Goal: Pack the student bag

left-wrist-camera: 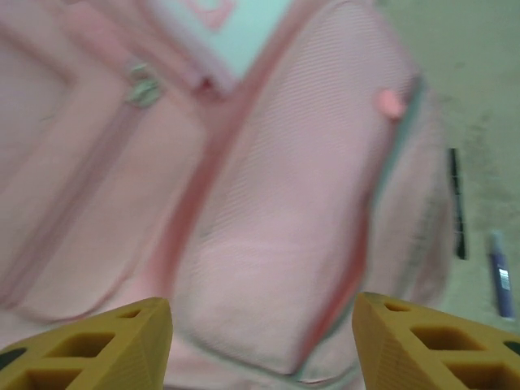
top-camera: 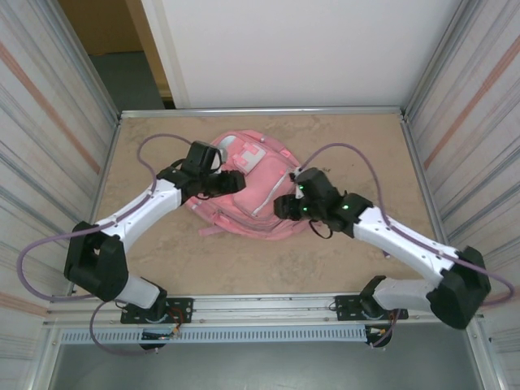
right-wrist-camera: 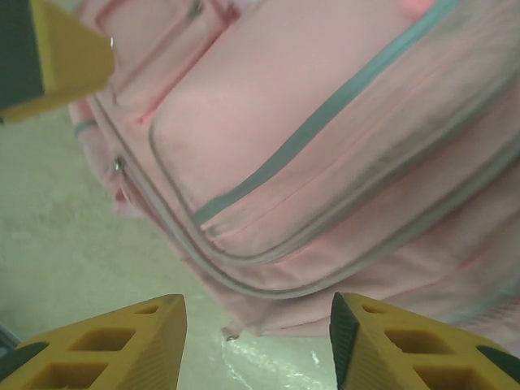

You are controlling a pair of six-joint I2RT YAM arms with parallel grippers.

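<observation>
The student bag (top-camera: 262, 172), a soft pink backpack with white trim and grey-edged zips, lies flat in the middle of the tan table. My left gripper (top-camera: 231, 181) hovers over its left side. In the left wrist view its yellow fingers (left-wrist-camera: 97, 341) stand wide apart above the pink fabric (left-wrist-camera: 284, 203), with nothing between them. My right gripper (top-camera: 284, 208) is at the bag's right edge. In the right wrist view it is open (right-wrist-camera: 258, 341) over the lower seam of the bag (right-wrist-camera: 325, 122), beside a small zip pull (right-wrist-camera: 233, 335).
A black pen (left-wrist-camera: 457, 203) and a purple pen (left-wrist-camera: 500, 272) lie on the table beside the bag. Pale marks show on the table under the right gripper. Corrugated walls close the table on the left (top-camera: 49, 146) and right (top-camera: 471, 122).
</observation>
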